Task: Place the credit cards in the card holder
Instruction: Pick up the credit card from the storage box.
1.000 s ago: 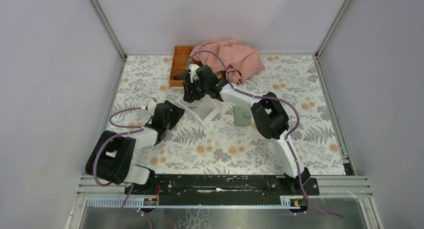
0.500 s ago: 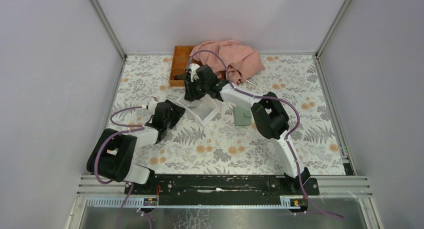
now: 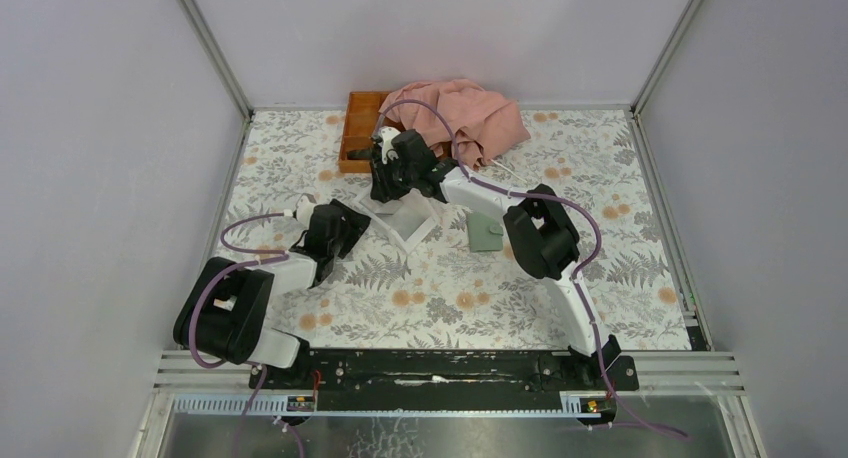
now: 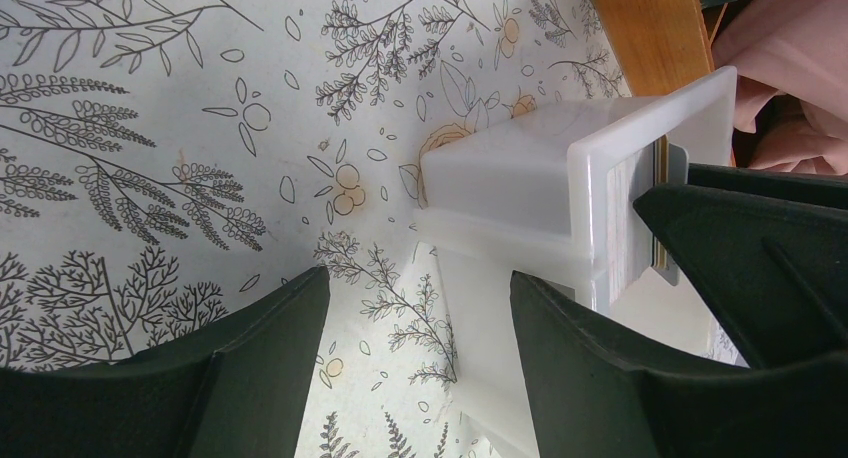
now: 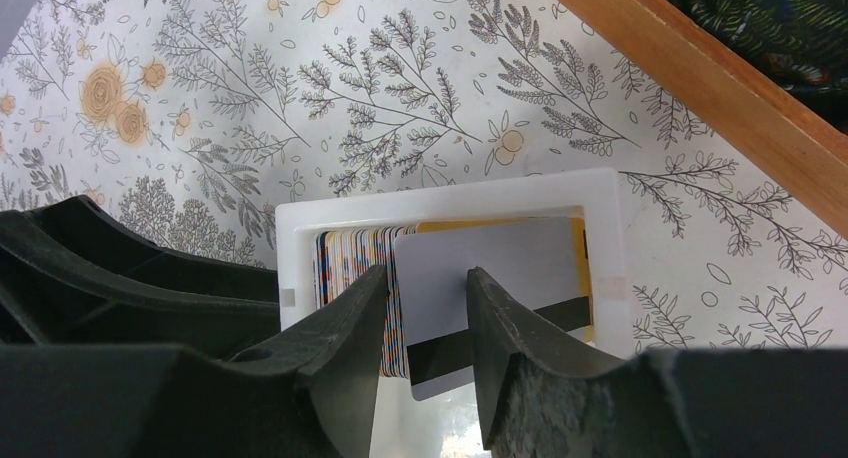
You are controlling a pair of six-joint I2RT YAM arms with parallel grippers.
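The credit cards [image 5: 350, 253] stand on edge as a stack in a white box [image 5: 440, 186]. A grey card [image 5: 520, 268] with a black stripe leans out at the stack's right end. My right gripper [image 5: 427, 273] hangs over the box [image 3: 410, 228], open with a narrow gap. Its fingertips straddle the grey card's left part and the stack's end, and no pinch shows. The grey-green card holder [image 3: 486, 232] lies flat to the right of the box, under the right forearm. My left gripper [image 4: 418, 276] is open, with a corner of the box [image 4: 500, 168] between its fingers.
An orange wooden tray [image 3: 358, 128] sits at the back, just behind the right gripper [image 3: 383, 183]. A pink cloth [image 3: 470, 113] is heaped beside it. The left gripper [image 3: 338, 230] rests low at the box's left side. Grey walls close in the floral table.
The right gripper's jaws have drawn closer together over the cards. Both arms have hardly moved.
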